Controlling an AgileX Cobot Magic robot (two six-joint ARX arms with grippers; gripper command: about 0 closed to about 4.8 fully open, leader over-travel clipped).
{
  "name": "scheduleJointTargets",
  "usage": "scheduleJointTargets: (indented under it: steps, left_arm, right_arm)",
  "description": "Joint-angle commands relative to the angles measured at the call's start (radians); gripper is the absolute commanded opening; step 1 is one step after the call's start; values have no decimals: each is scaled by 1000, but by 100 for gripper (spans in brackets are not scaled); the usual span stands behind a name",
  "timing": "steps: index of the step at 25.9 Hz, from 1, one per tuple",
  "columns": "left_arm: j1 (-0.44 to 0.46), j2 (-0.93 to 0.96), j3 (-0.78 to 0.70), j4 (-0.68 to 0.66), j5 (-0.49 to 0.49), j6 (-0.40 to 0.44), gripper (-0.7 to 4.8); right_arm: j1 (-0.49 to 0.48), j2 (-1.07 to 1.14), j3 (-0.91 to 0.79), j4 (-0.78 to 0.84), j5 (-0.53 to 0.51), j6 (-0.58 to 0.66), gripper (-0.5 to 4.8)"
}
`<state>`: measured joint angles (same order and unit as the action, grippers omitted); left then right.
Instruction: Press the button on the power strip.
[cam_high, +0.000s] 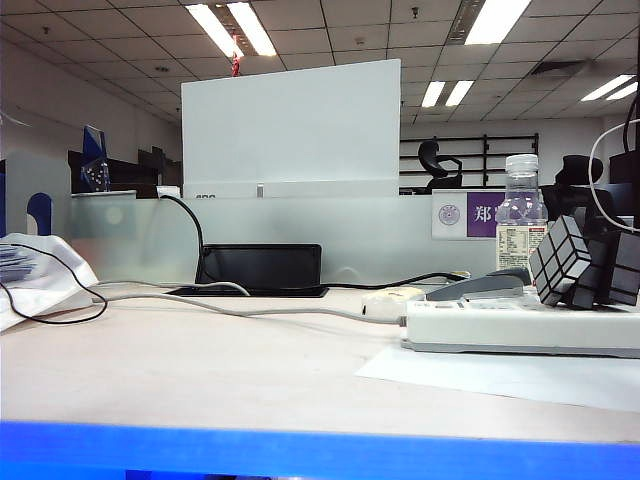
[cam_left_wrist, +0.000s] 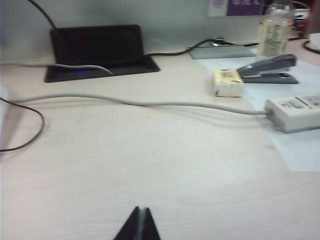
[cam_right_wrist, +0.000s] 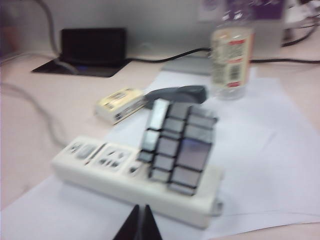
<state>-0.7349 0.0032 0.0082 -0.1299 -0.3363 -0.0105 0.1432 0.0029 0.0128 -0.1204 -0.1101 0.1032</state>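
Power strip (cam_right_wrist: 135, 177) near surface's right edge, mirror cube (cam_right_wrist: 179, 146) on top. Left end effector (cam_left_wrist: 139, 225) and right end effector (cam_right_wrist: 140, 223) both pressed together, above surface.

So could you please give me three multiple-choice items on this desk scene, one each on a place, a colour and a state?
1. What stands on the power strip?
A. a mirror cube
B. a water bottle
C. a stapler

2. What colour is the strip's cord?
A. red
B. light grey
C. blue

3. How are the left hand and the right hand?
A. both wide open
B. both shut, holding nothing
C. each shut on a cube

Answers:
1 A: the mirror cube rests on the strip, while the bottle and stapler sit behind it.
2 B: the cord runs pale grey across the table.
3 B: in each wrist view the fingertips meet above the table with nothing between them.
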Motion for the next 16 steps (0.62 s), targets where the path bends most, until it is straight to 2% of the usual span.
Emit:
scheduleJointTargets:
  steps: [1, 4, 9, 12, 16]
  left_arm:
    - [1, -1, 1, 5, -31, 35, -5]
    - [1, -1, 1, 5, -71, 66, -5]
    - [3, -1, 1, 16, -164, 68, -5]
    - [28, -1, 1, 17, -147, 79, -5]
    - [113, -1, 1, 21, -60, 79, -5]
  right_arm:
    - [1, -2, 3, 52, 63, -6, 0]
    - [1, -2, 3, 71, 91, -7, 0]
    - [1, -2, 3, 62, 90, -26, 0]
    - [1, -2, 3, 62, 90, -29, 0]
    - [1, -2, 3, 65, 90, -32, 0]
